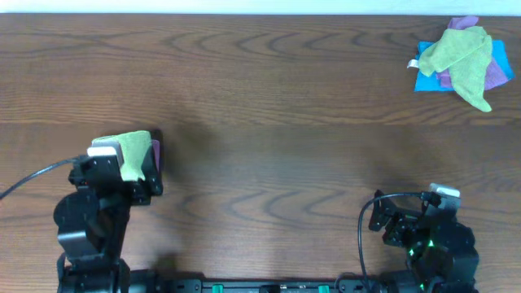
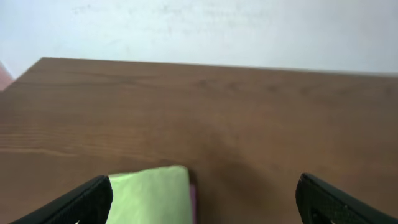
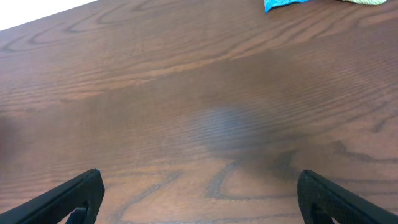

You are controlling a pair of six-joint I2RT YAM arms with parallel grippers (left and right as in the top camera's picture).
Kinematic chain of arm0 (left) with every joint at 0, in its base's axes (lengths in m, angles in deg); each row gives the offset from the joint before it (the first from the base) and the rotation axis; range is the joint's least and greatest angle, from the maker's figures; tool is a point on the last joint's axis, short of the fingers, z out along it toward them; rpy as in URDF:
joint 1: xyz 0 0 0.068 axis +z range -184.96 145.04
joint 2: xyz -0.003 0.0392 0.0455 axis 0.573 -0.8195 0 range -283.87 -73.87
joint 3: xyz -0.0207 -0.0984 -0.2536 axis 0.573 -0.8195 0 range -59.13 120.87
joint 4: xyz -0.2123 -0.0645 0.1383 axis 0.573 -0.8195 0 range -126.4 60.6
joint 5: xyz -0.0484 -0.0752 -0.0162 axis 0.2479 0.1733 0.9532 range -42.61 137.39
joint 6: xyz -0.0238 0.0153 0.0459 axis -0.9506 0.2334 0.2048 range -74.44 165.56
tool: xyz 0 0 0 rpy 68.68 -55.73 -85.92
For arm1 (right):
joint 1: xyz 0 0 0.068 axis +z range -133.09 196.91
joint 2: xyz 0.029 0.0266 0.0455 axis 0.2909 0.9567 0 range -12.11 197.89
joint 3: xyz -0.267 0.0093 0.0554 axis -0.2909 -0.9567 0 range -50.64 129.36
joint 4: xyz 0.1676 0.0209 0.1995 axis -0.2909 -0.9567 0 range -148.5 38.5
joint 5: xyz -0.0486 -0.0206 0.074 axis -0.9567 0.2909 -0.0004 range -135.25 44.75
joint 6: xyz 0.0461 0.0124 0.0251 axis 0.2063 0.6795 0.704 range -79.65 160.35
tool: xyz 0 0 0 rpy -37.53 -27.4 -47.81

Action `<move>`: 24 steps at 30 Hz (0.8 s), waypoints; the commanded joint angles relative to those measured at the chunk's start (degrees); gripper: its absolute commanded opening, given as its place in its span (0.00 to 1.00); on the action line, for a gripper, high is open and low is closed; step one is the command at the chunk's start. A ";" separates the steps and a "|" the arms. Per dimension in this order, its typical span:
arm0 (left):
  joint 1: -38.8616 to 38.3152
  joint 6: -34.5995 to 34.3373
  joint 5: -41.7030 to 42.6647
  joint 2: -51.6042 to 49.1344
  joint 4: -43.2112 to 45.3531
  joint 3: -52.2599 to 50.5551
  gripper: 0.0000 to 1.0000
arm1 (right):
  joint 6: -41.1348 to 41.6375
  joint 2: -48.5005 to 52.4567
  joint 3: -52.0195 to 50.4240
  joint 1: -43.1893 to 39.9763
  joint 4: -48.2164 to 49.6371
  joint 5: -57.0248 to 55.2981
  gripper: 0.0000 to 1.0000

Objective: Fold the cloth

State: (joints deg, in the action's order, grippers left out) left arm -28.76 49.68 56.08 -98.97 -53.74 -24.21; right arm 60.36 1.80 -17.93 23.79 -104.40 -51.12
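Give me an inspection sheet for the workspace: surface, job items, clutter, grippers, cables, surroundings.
Surface: brown wood-grain table, no spills seen.
Job's things: folded green cloth lying on a pink cloth in front of the left arm; loose pile at the far right corner, crumpled green cloth over purple cloth and blue cloth.
Clutter: nothing seen.
Grippers: left gripper open, held above the folded cloth, nothing between its fingers; right gripper open over bare table.
Cables: black cable runs from the left arm off the left edge; black cable loop beside the right arm.
Surroundings: white wall beyond the far edge.
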 commanded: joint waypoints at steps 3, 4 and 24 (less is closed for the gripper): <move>-0.28 6.62 -0.31 9.05 -0.94 -6.54 0.95 | 0.76 -0.15 -0.22 -0.63 -0.09 -0.33 0.99; -0.28 6.62 -0.31 10.51 -0.92 -7.74 0.95 | 0.76 -0.15 -0.22 -0.63 -0.09 -0.33 0.99; -4.04 5.90 -0.26 24.92 -11.61 -20.26 0.95 | 0.76 -0.15 -0.22 -0.63 -0.09 -0.33 0.99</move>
State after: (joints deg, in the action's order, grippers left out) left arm -31.82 55.03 55.95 -74.64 -65.02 -42.70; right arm 60.36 1.78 -17.93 23.79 -104.40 -51.12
